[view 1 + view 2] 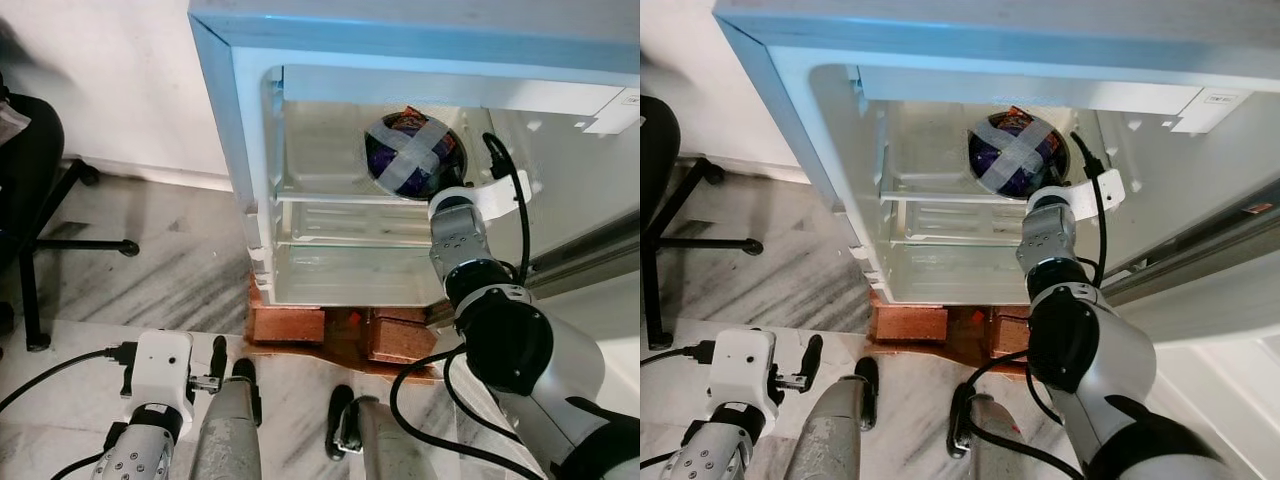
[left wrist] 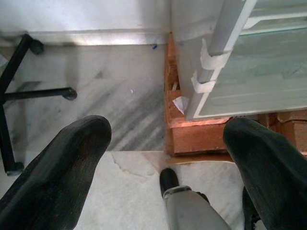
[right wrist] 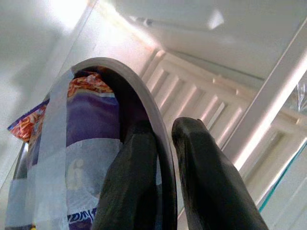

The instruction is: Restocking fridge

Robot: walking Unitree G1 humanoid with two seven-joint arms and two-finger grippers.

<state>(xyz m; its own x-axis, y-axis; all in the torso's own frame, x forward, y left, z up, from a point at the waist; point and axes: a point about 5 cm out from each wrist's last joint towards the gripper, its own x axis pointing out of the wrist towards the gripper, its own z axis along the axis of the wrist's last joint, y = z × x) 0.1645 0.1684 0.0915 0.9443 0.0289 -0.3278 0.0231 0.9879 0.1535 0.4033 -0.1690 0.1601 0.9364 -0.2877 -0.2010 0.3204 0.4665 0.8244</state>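
placing taped bowl (image 1: 412,152) on fridge (image 1: 330,110) shelf, right end effector (image 3: 163,158) pinching its rim; next, spreading fingers and backing out.

Grey-veined marble floor (image 1: 190,250) fills the lower left, a plain white wall (image 1: 120,70) sits upper left, a black office-chair base (image 1: 60,240) at the left edge, and red bricks (image 1: 290,325) lower middle.

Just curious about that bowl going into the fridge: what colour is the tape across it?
Pale grey, crossed in an X over the bowl. The left eye view shows it best.
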